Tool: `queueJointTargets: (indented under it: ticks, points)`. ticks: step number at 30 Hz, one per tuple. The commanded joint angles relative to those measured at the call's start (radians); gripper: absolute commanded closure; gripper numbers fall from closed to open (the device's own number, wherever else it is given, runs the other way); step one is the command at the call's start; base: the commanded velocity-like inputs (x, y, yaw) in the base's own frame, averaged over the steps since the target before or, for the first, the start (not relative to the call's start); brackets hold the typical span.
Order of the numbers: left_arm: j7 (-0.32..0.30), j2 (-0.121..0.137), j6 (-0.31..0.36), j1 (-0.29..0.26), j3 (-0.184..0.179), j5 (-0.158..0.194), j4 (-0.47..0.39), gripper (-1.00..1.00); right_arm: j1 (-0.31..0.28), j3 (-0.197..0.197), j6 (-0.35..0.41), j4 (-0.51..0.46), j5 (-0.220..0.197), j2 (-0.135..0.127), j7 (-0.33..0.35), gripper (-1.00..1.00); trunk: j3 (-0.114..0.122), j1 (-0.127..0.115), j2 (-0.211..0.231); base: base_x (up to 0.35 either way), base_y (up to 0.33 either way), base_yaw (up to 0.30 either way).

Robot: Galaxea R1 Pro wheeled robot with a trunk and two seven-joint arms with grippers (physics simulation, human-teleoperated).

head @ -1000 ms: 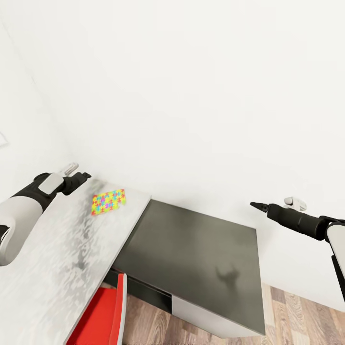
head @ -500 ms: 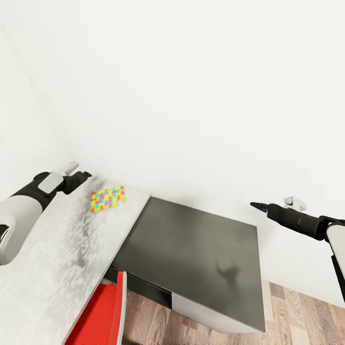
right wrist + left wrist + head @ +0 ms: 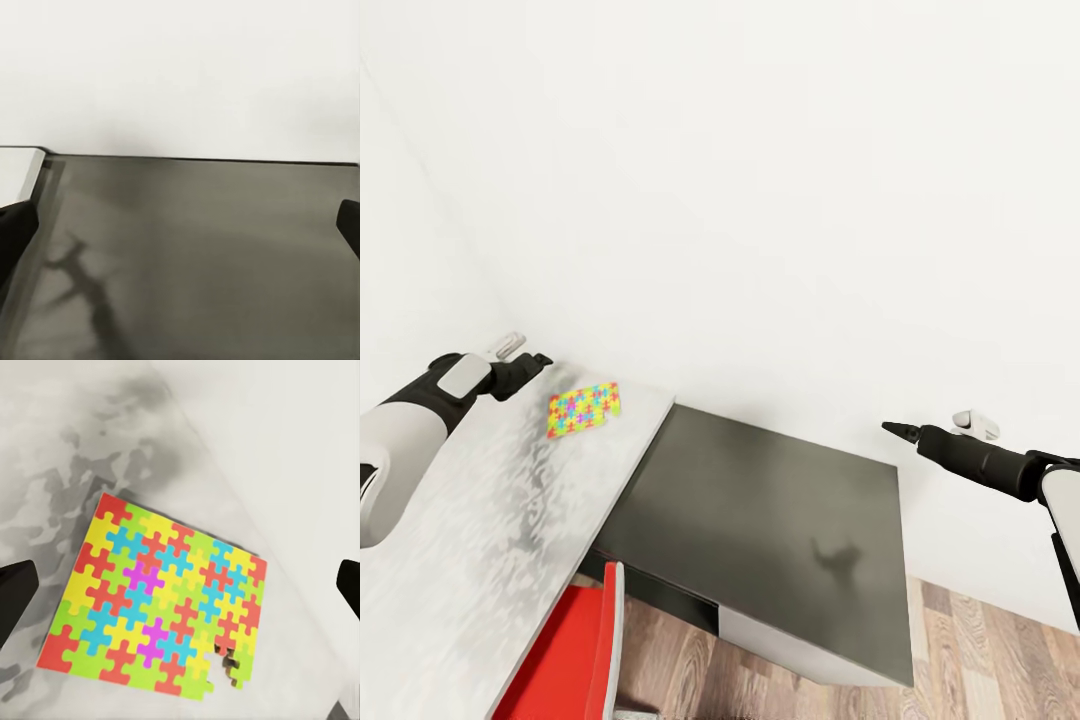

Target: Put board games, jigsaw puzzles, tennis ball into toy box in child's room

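The left arm reaches forward from the head view's left edge, its forearm slanting up over the table, and the left gripper hangs above the pale top near the wall. Its wrist camera looks down on 1 jigsaw puzzle, with the 2 dark fingertips far apart at the edges of that view, so the claw is wide open and holds nothing. The puzzle lies flat on the table close to its far end, just beside the gripper, with a small gap of missing pieces at 1 corner. The right arm stretches in from the right, level, with the right gripper held in the air over the dark cabinet, its fingertips likewise spread wide and empty. A red chair stands at the table's near edge on the plank floor.
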Motion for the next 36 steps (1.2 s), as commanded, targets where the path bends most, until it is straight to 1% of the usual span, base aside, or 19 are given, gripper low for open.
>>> queueJointTargets:
  ticks: [1,14,23,31,36]
  points:
    - [0.007,0.001,0.006,-0.001,-0.007,0.011,-0.002,-1.0,-0.001,-0.001,0.005,-0.001,-0.002,0.0,-0.001,-1.0,-0.003,0.0,-0.002,0.0,0.0,0.0]
    - [-0.015,0.003,0.015,-0.005,-0.006,0.011,-0.002,-1.0,-0.001,-0.001,0.005,-0.001,-0.002,-0.001,-0.001,-1.0,-0.025,0.0,-0.002,0.0,0.0,0.0]
    - [-0.018,0.004,0.022,-0.004,-0.007,0.011,-0.001,-1.0,-0.001,-0.001,0.005,-0.001,-0.002,-0.003,-0.001,-1.0,-0.039,0.0,-0.002,0.0,0.0,0.0]
    - [-0.024,0.005,0.023,-0.003,-0.007,0.01,-0.001,-1.0,-0.001,-0.002,0.005,-0.001,-0.004,-0.019,0.0,-1.0,-0.053,0.0,-0.002,0.0,0.0,0.0]
    - [-0.027,0.005,0.023,-0.002,-0.007,0.008,-0.001,-1.0,-0.001,-0.001,0.005,-0.001,-0.004,-0.023,0.0,-1.0,-0.061,0.0,-0.002,0.0,0.0,0.0]
